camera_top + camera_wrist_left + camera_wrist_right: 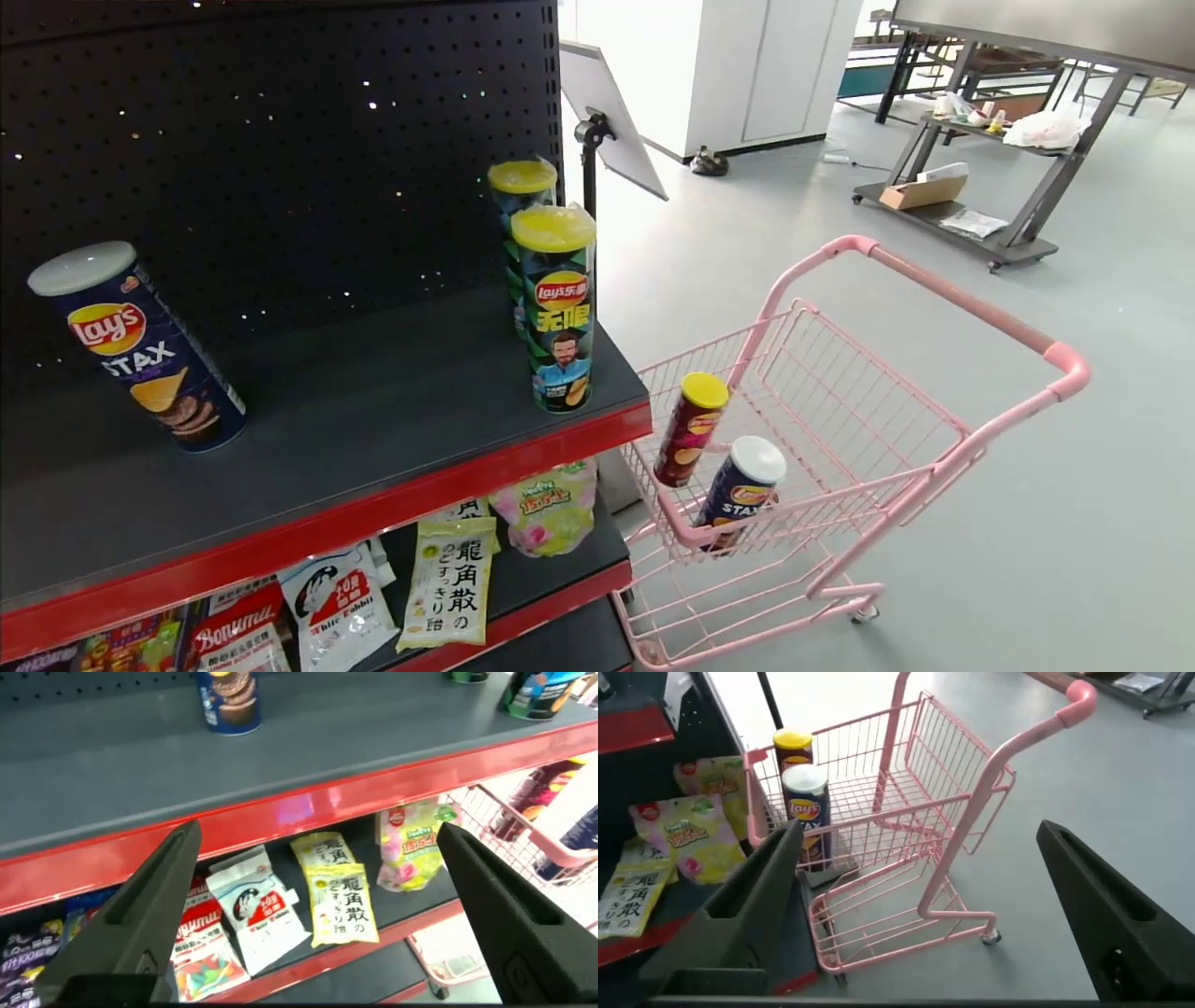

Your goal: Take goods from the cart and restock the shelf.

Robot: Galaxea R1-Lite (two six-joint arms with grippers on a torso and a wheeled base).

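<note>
Cart [962,297] — pink, beside the shelf [373,420] — untouched; left gripper [318,831] and right gripper [917,831] both spread wide, empty.

The left gripper [313,919] has its jaws spread wide and empty, facing the red front edge of the shelf [280,810]. The right gripper [920,915] is also wide open and empty, angled down towards the cart [1078,695].

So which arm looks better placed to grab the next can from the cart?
Right, probably. The right gripper is open and faces the pink cart, with a white-lidded can and a yellow-lidded can just ahead. The left gripper, also open, faces the shelf and snack bags instead.
</note>
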